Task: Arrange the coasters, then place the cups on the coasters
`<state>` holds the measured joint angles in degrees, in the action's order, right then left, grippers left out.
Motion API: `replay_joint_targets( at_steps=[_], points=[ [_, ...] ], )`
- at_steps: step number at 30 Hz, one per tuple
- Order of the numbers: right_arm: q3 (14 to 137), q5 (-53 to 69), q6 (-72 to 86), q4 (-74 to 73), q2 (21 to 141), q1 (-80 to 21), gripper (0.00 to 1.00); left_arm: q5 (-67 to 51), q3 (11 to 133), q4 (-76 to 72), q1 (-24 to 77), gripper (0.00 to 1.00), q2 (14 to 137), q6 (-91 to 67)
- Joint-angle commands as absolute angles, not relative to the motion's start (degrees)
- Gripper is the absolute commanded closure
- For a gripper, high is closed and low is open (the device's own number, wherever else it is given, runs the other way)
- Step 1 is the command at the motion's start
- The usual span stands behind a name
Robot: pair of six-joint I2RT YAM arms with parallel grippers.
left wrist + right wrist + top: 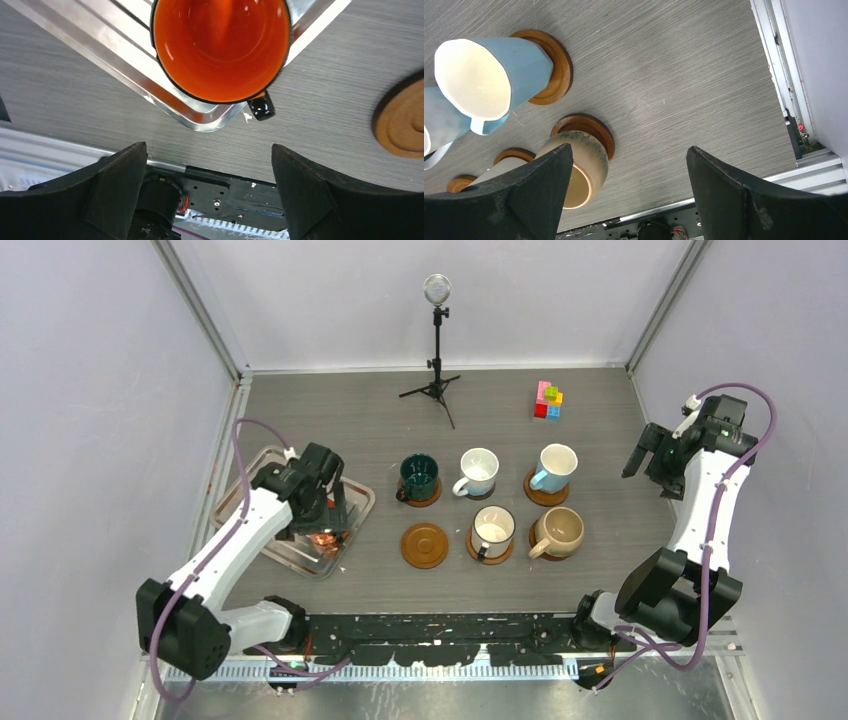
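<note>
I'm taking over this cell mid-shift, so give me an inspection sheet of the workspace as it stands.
Surface: grey wood-grain table, no damage seen.
Job's things: dark green mug, white mug, light blue mug, dark-rimmed mug and beige mug stand in two rows; one coaster is bare; orange mug sits at the tray corner.
Clutter: microphone tripod, coloured blocks.
Grippers: left gripper open above the orange mug; right gripper open, empty.
Cables: purple cables follow both arms.
Surroundings: pale walls, metal frame.
</note>
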<state>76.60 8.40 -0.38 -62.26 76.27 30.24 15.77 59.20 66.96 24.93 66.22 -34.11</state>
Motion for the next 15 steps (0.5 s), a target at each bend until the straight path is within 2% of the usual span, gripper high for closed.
replay_joint_targets(
  at_steps=[1, 7, 15],
  points=[
    [78.86, 7.39, -0.89, -62.67, 75.81, 30.5, 0.12, 11.85, 55.77, 64.11, 23.39, 0.03, 67.09, -38.03],
    [79.4, 7.14, -1.39, -62.97, 76.24, 30.5, 0.12, 8.46, 52.09, 56.51, 23.4, 0.0, 63.58, -39.03],
    [79.93, 7.32, -1.32, -62.98, 77.08, 30.5, 0.12, 11.63, 49.05, 52.25, 23.38, 0.0, 68.69, -42.12]
  ],
)
